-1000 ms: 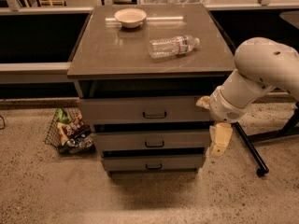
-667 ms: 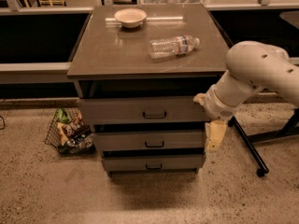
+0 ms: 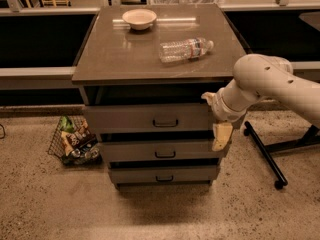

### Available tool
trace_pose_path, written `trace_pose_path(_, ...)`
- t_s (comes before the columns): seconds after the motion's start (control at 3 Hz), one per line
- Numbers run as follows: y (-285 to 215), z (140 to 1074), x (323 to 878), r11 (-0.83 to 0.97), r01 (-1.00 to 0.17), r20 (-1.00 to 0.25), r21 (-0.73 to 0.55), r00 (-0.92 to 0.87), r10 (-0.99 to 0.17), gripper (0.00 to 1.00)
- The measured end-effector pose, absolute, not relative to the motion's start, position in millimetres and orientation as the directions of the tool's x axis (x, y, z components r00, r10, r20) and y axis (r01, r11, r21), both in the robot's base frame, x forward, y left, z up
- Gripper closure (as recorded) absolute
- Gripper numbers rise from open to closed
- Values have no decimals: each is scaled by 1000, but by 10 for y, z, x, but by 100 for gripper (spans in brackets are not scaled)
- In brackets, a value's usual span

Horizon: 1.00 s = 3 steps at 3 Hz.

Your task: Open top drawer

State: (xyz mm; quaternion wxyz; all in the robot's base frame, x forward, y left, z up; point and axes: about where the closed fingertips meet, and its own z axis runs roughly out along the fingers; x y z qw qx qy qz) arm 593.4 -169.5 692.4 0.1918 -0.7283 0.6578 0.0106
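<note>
The top drawer (image 3: 140, 118) is the widest and tallest of three grey-brown drawer fronts under the cabinet top. Its small dark pull handle (image 3: 165, 123) sits at its centre. The front stands about level with the two narrower drawers below it. My gripper (image 3: 220, 136) hangs from the white arm at the drawer's right end, in front of the gap between the top and middle drawers. It is well right of the handle and holds nothing that I can see.
A white bowl (image 3: 139, 18) and a plastic water bottle (image 3: 185, 49) lying on its side rest on the cabinet top (image 3: 120, 59). A wire basket of snack packs (image 3: 74, 141) stands on the floor at the left. A black wheeled stand leg (image 3: 264, 156) lies at the right.
The arm and gripper have moved a little to the left, closer to the right end of the drawers. The drawers have not moved.
</note>
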Motion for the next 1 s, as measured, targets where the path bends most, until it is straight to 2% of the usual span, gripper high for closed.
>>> trace_pose_path(0.67, -1510, 6646, 6412, -99, -946, -303, -310, 196, -933, 0)
trace_pose_path(1.0, -1367, 6474, 6538, -123, -950, -330, -287, 219, -918, 3)
